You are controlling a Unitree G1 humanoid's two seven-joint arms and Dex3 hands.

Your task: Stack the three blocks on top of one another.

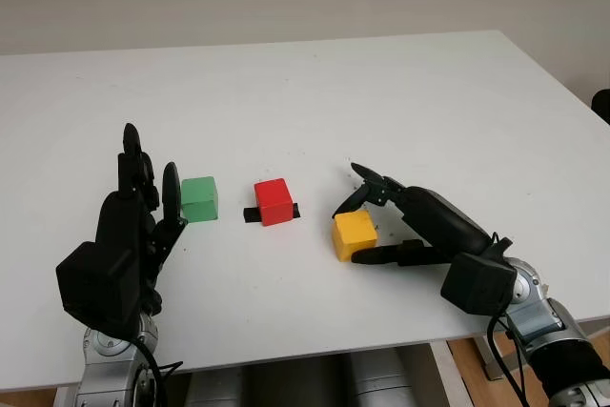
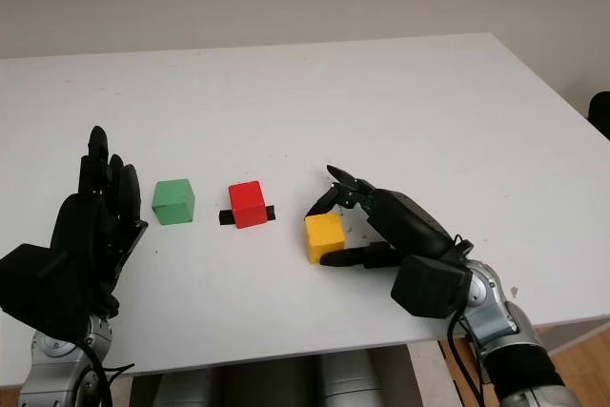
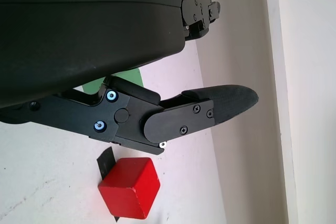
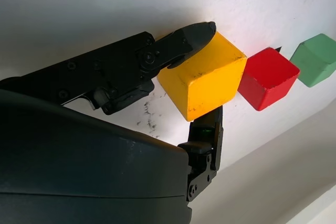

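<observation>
Left eye view: red block (image 1: 274, 201) on black tape (image 1: 251, 214).

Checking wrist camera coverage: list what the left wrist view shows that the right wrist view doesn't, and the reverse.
Left wrist view alone: the open left hand, near the green block. Right wrist view alone: the right hand, its fingers closing on the yellow block from two sides. Shared: red block, green block, white table.
</observation>
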